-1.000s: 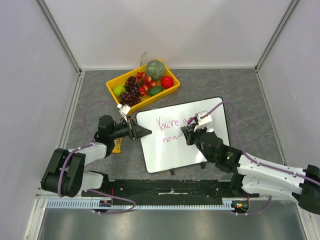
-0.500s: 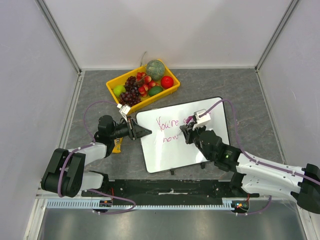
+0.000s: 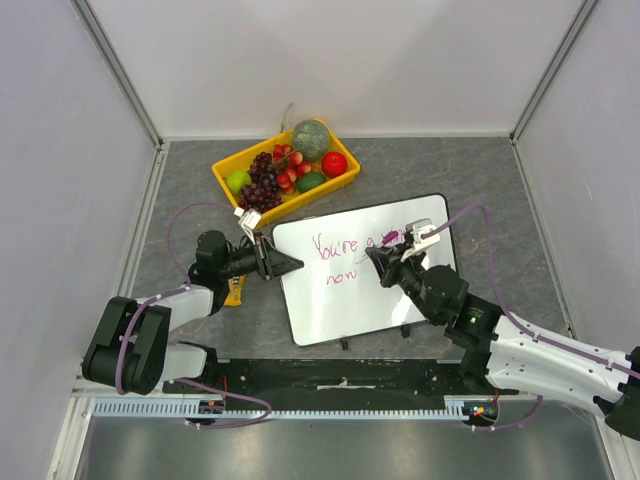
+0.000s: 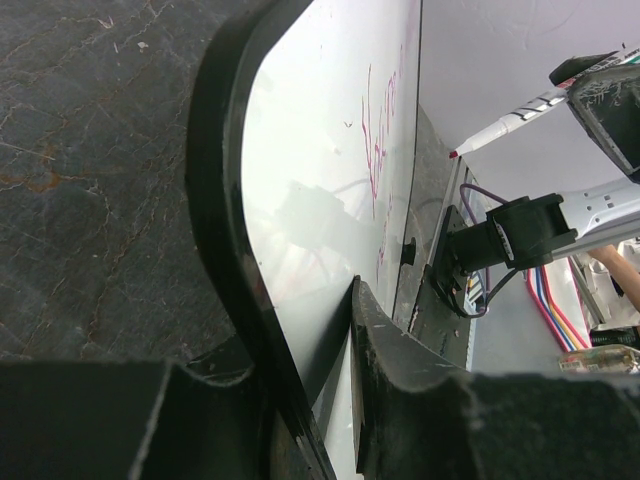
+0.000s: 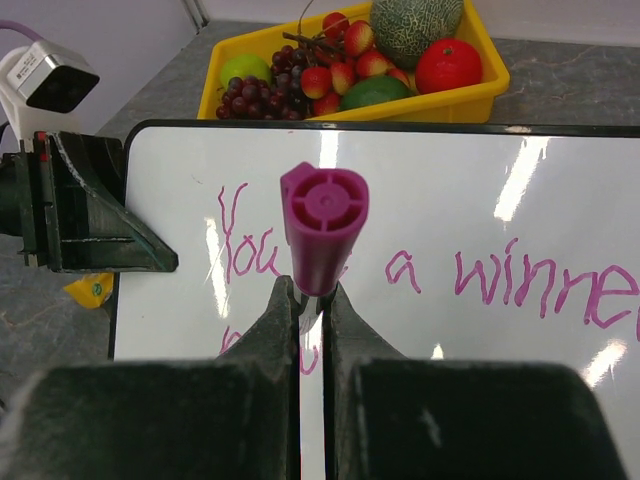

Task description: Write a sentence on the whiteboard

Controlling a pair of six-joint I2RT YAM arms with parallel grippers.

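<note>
The whiteboard stands tilted on the grey table with "You're a winner" and "now" on it in magenta. My left gripper is shut on its left edge; in the left wrist view the jaws clamp the black rim of the board. My right gripper is shut on a magenta marker, held in front of the board's middle, tip towards the board near "now". In the right wrist view the marker's butt end stands between my fingers above the board. The tip is hidden.
A yellow tray of fruit stands behind the board's far left corner, also in the right wrist view. A small yellow object lies under my left arm. Two black clips sit on the board's near edge.
My right gripper with the marker has risen a little over the board. The second line now reads "now". The left gripper has not moved.
</note>
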